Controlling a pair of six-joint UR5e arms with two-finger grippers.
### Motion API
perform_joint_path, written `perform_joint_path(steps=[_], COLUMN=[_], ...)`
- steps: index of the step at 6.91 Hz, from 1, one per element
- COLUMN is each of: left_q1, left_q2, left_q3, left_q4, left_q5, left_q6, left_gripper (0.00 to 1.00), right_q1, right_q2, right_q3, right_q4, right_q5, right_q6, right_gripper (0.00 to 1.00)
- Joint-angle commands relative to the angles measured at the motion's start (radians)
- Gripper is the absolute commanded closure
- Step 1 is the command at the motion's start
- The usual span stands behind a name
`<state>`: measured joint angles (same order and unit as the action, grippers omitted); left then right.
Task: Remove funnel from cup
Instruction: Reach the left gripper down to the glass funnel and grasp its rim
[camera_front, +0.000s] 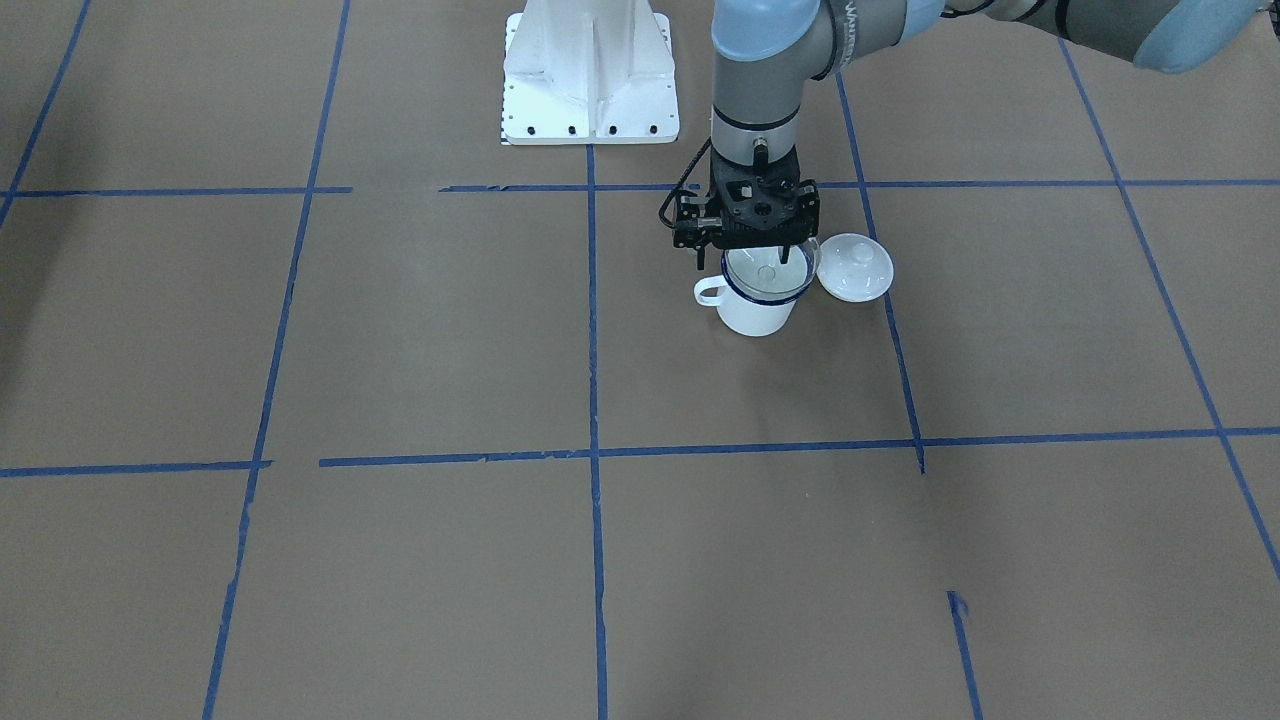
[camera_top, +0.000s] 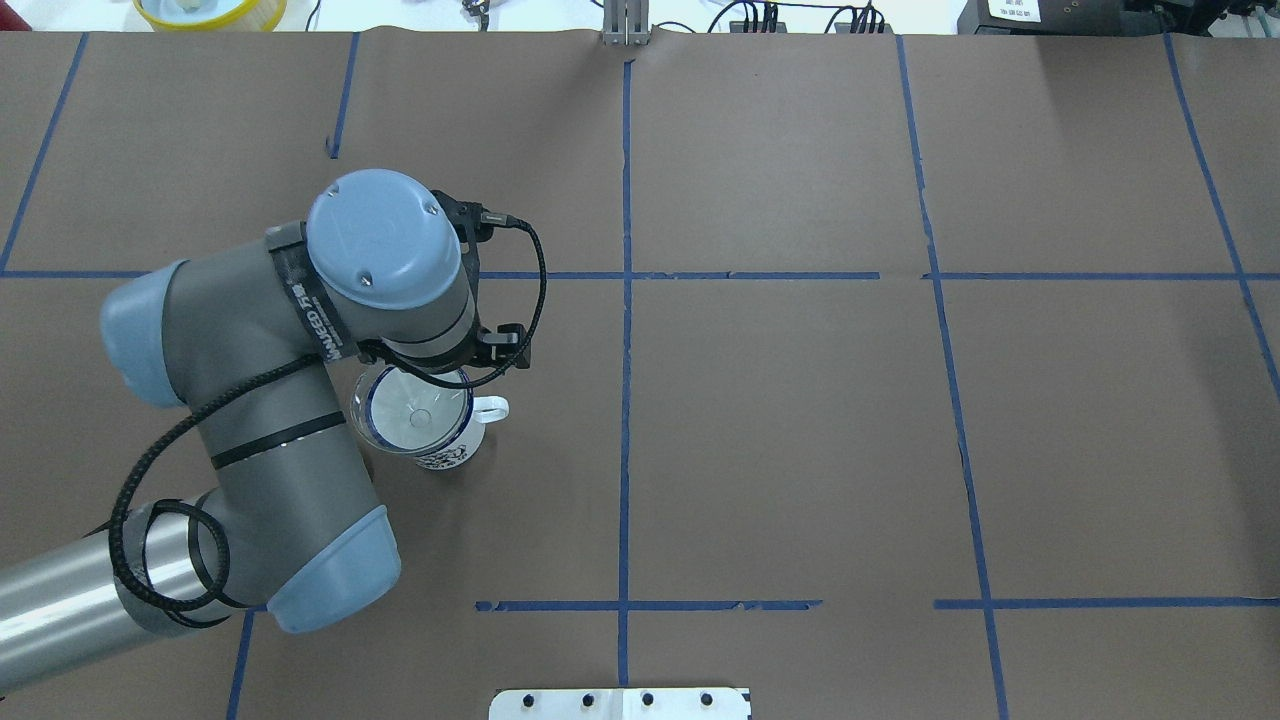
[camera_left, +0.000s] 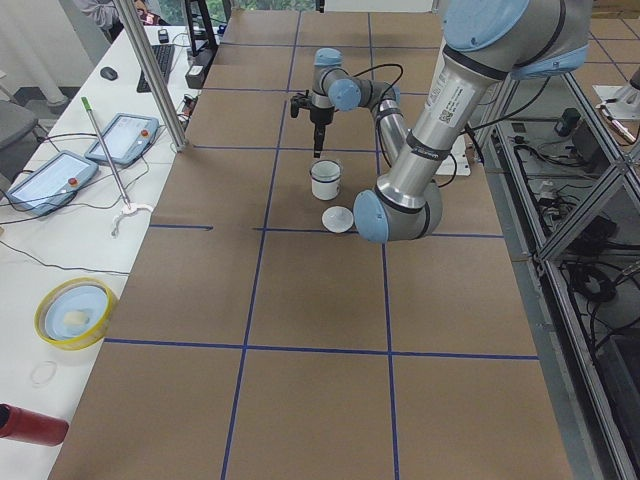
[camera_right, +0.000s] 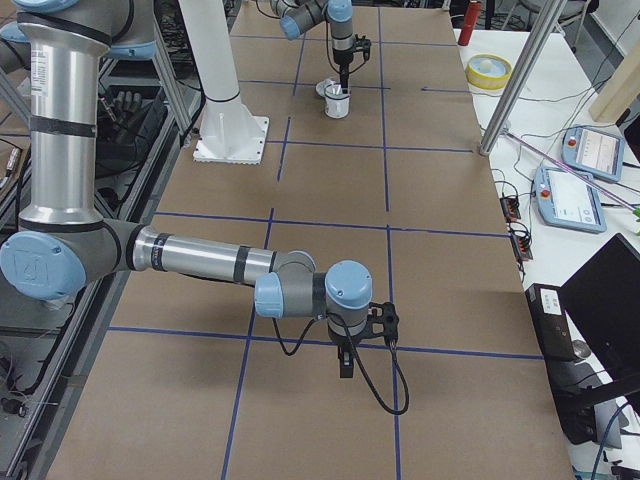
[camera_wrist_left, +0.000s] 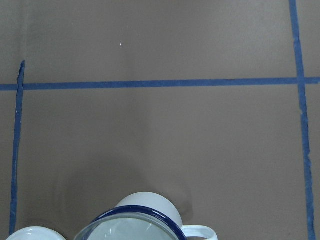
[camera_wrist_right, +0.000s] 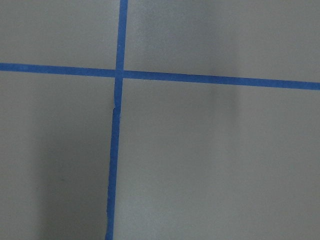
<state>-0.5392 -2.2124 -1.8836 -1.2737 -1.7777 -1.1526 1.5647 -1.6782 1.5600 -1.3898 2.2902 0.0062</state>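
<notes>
1. In the front-facing view, the clear funnel (camera_front: 770, 278) sits mouth-up in the white enamel cup (camera_front: 755, 315), just right of centre in the upper half. The cup's loop handle points frame-left.
2. In the same view, the left gripper (camera_front: 743, 258) hangs straight down over the cup. Its fingers (camera_front: 787, 252) are spread apart and grasp nothing; one tip is at the funnel's mouth, the other outside near the handle.
3. A white knobbed lid (camera_front: 855, 267) lies on the bench (camera_front: 400, 350) just right of the cup. In the overhead view the wrist hides the lid but not all of the fingers.
4. Only the overhead view shows the dark print on the cup's wall.
5. The left wrist view catches only the cup, funnel rim and lid edge, along its bottom edge.
6. The right gripper (camera_right: 345, 365) shows clearly only in the right-side view, at lower centre and well apart from the cup. I cannot tell whether its fingers are released or clenched. Its wrist view shows only crossing blue tape (camera_wrist_right: 120, 72).
</notes>
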Motion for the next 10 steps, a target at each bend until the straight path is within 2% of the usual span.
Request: perform_joint_path(steps=[1,2,3,4,6,7,8,10], left_q1=[0.042,0.05,0.047,0.047,0.05,0.047,0.045,-0.002], left_q2=[-0.001,-0.001,-0.001,0.002,0.003,0.003,0.002,-0.003], left_q3=[0.014,0.011,0.008,0.009,0.009,-0.002,-0.032,-0.213], left_q4=[0.002,0.0,0.002,0.002,0.002,0.005,0.029,0.146], left_q5=[0.026,0.026,0.026,0.026,0.026,0.026,0.024,0.02], left_q6=[-0.021,-0.021,-0.021,-0.019,-0.019,-0.019,-0.018,-0.004], left_gripper=[0.08,0.28,0.65,0.92,0.94,0.99,1.0,1.0], right_q1=[0.0,0.0,0.0,0.0,0.0,0.0,0.0,0.0], right_q2=[0.0,0.0,0.0,0.0,0.0,0.0,0.0,0.0], right_q3=[0.0,0.0,0.0,0.0,0.0,0.0,0.0,0.0], right_q4=[0.0,0.0,0.0,0.0,0.0,0.0,0.0,0.0], right_q5=[0.0,0.0,0.0,0.0,0.0,0.0,0.0,0.0], right_q6=[0.0,0.0,0.0,0.0,0.0,0.0,0.0,0.0], right_gripper=[0.0,0.0,0.0,0.0,0.0,0.0,0.0,0.0])
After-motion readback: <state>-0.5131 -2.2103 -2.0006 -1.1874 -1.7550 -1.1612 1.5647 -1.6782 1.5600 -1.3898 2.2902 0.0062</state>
